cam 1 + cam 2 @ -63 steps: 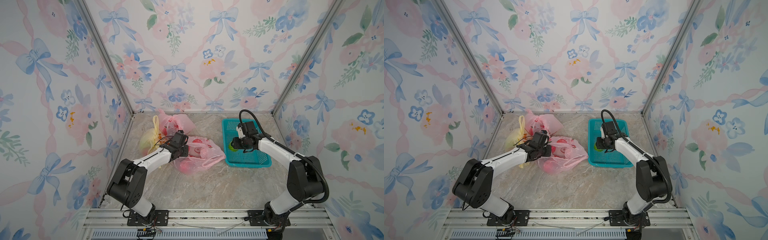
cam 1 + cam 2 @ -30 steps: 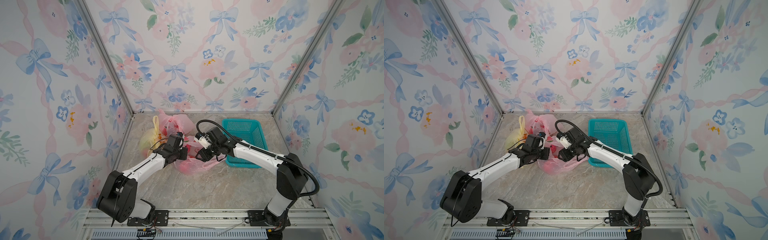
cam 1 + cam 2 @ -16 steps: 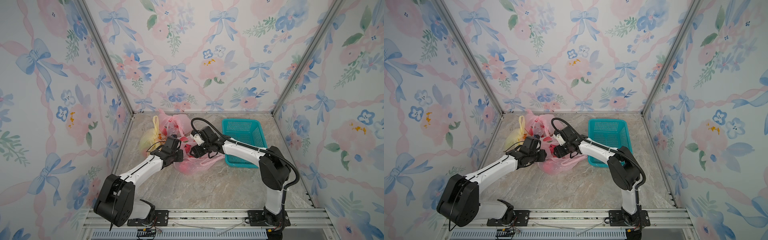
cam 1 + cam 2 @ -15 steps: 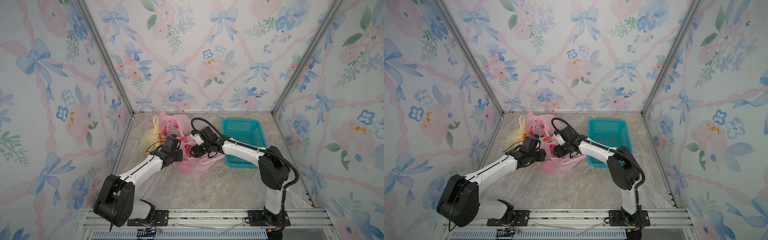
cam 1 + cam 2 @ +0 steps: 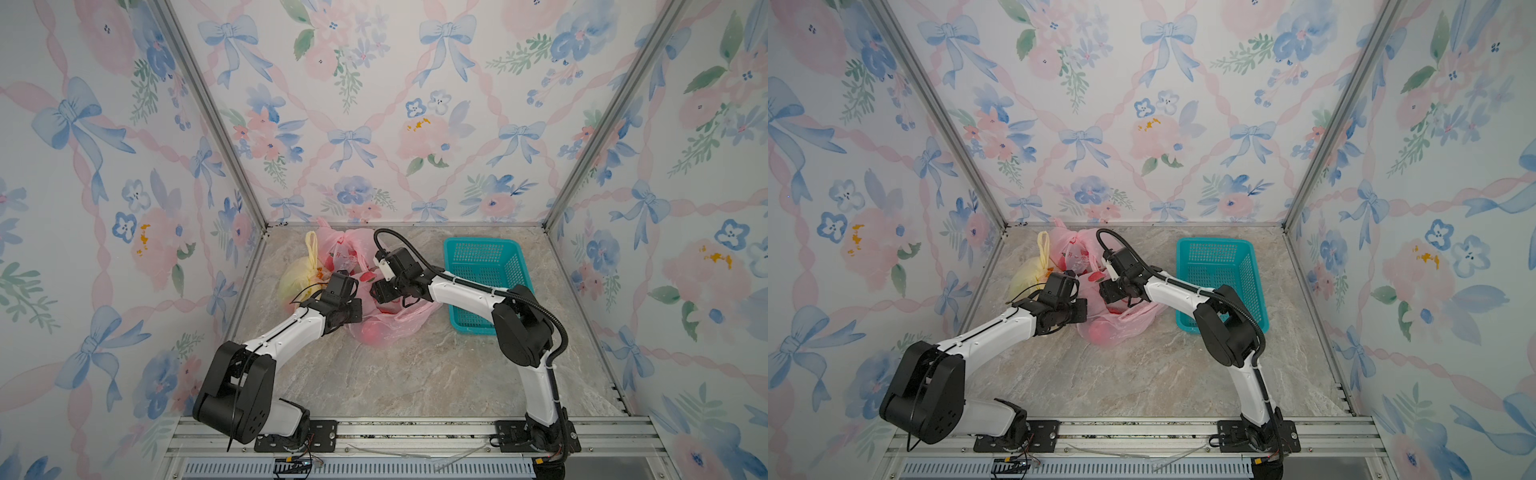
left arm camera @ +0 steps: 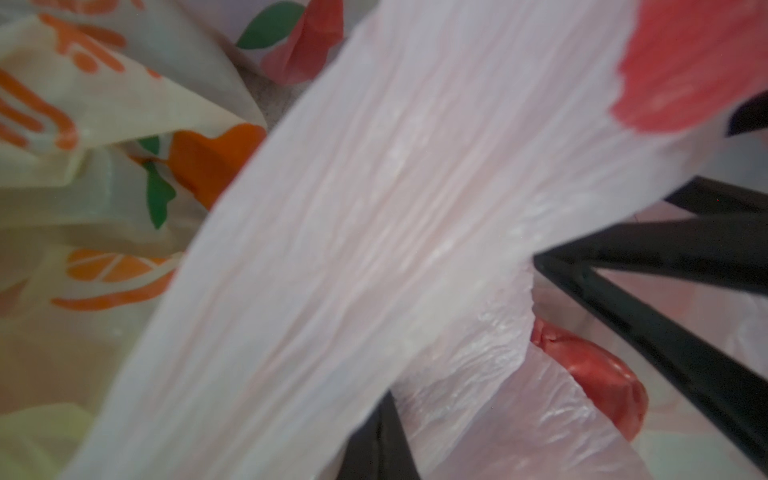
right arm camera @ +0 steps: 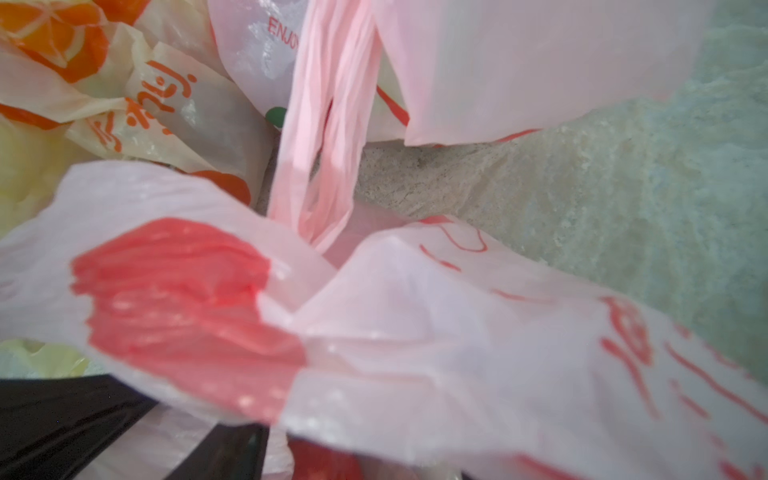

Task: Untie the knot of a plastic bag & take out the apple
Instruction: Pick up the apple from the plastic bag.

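1. Working on the pink plastic bag point(image 5: 388, 322), which lies crumpled on the marble surface point(image 5: 415, 374) between my two arms, just beside the teal basket point(image 5: 484, 286). A yellow bag point(image 5: 297, 280) and a second pink bag point(image 5: 345, 249) sit behind it.
2. Left pincer point(image 5: 353, 309): pressed together at the bag's near edge; the left wrist view shows a stretched band of pink film point(image 6: 374, 232) across it, so I judge it is pinching the bag.
3. Right pincer point(image 5: 380, 291): low over the bag's mouth; it is spread part open.
4. Red apple point(image 5: 372, 330) shows through the film near the bag's front end.
5. Handling, judged: film thin, limp, slippery, tears if yanked. Apple firm, smooth, and the only weight. Take the film at a bunched handle point(image 7: 324, 166); take the apple across its widest part.
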You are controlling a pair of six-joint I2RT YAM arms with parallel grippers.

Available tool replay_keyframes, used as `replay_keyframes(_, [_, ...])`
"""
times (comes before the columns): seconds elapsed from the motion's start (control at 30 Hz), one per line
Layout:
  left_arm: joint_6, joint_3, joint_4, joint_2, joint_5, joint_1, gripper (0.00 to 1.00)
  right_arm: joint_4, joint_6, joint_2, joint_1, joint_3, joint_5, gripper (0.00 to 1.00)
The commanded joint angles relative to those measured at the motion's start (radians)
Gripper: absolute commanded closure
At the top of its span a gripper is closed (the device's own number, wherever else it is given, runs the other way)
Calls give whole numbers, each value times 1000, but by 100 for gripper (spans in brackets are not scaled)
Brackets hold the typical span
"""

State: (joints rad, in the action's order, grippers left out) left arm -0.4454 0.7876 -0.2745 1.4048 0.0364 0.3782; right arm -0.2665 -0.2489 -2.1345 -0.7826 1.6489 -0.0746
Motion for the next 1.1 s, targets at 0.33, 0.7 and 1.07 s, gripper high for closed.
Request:
replay_keyframes(0.33, [18,79,19,71,-45,-29,80,-20,17,37,-7,-105,58,38])
replay_keyframes(0.7, [-3,35,86,100,-117,-17,60,28,79,79,-27,-117,-280,38])
replay_keyframes(1.07, [-13,13,110,-25,-263,-47,42,54,56,80,-34,-99,-323,37])
